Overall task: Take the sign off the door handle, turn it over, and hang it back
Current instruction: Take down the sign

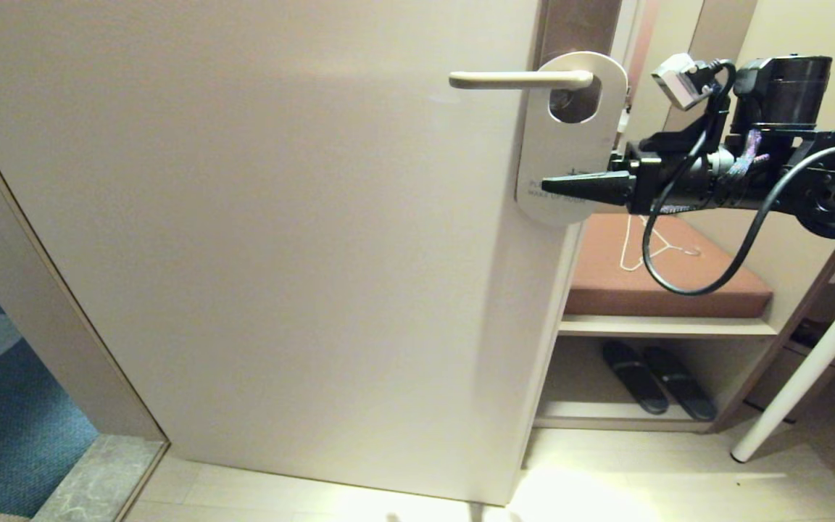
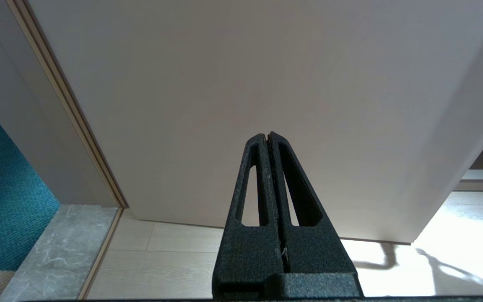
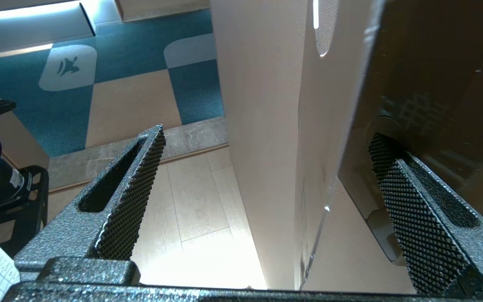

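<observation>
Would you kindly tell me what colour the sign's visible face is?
White, with small dark lettering; the sign shows best in the head view.

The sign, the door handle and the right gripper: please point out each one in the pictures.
the sign (image 1: pixel 561 145), head view, white face below its hole.
the door handle (image 1: pixel 512 80), head view, middle of the lever.
the right gripper (image 3: pixel 262 184), right wrist view, between its open fingertips.

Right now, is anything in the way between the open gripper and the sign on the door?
Nothing visible is. The right gripper is open at the lower part of the sign, which hangs white side out on the handle. In the right wrist view the sign's edge lies in the gap between the fingers.
</observation>
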